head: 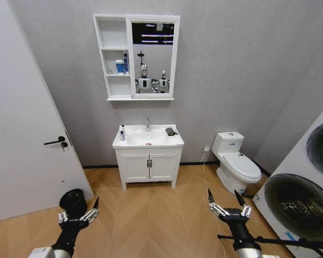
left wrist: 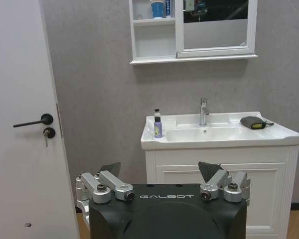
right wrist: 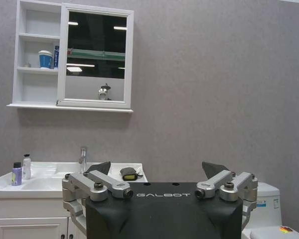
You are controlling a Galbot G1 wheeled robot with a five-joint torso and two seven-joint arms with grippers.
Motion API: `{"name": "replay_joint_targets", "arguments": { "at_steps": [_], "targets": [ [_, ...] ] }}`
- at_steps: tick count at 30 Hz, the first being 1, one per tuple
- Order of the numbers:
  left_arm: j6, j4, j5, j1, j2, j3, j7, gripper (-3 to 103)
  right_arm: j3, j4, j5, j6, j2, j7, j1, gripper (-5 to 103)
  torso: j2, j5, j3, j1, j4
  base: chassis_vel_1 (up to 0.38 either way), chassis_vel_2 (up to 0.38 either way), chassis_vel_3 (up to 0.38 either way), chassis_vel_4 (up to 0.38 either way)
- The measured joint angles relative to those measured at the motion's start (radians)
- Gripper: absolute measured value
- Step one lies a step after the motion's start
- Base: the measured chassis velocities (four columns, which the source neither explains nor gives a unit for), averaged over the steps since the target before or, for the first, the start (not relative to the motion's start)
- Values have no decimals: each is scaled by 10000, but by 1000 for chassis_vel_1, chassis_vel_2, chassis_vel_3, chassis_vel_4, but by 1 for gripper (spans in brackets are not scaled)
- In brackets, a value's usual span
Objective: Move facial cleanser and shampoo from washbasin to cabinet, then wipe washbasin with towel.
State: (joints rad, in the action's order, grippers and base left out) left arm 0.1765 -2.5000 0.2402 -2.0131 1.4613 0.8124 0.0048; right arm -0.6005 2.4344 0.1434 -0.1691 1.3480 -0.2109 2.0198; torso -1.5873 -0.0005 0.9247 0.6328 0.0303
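The white washbasin (head: 148, 141) stands on its vanity against the far wall, well ahead of both arms. On its left rim stand a small purple bottle (right wrist: 17, 174) and a white bottle (right wrist: 26, 167); I cannot tell which is the facial cleanser and which the shampoo. The dark towel (head: 170, 131) lies folded on the right rim. Above hangs the cabinet (head: 135, 56) with mirror and open shelves. My left gripper (head: 78, 210) and right gripper (head: 223, 196) hover well above the floor, both open and empty. The wrist views show the open left gripper (left wrist: 159, 172) and right gripper (right wrist: 157, 169).
A white toilet (head: 237, 161) stands right of the vanity, and stacked washing machines (head: 307, 193) fill the right edge. A white door (head: 21, 134) with a black handle is on the left. The cabinet's middle shelf holds a blue cup (head: 119, 66). Wooden floor lies open ahead.
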Motion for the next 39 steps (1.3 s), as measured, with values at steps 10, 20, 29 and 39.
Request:
{"name": "replay_joint_targets", "arguments": {
  "at_steps": [10,20,29,39],
  "targets": [
    [-29,0,30,-45,-31,28,22,89,33,81,-40,-22,23,-28,68,100,0,-1,0,0,0,0,0,0,0],
    [-49,0,69,-13,48,55,23,89,32,81,-45,-23,20,47,58,100,0,-1,0,0,0,0,0,0,0],
    [23,0,629,-71,-721,535,-20,89,-99,169,-22,-19,-223,60,303,100,0,-3,0,0,1,0,0,0,0],
    [27,0,380,-228,-395,353,-88,89,-68,99,-70,101,-446,-98,242,100,0,1,0,0,-3,0,0,0,0]
  ]
}}
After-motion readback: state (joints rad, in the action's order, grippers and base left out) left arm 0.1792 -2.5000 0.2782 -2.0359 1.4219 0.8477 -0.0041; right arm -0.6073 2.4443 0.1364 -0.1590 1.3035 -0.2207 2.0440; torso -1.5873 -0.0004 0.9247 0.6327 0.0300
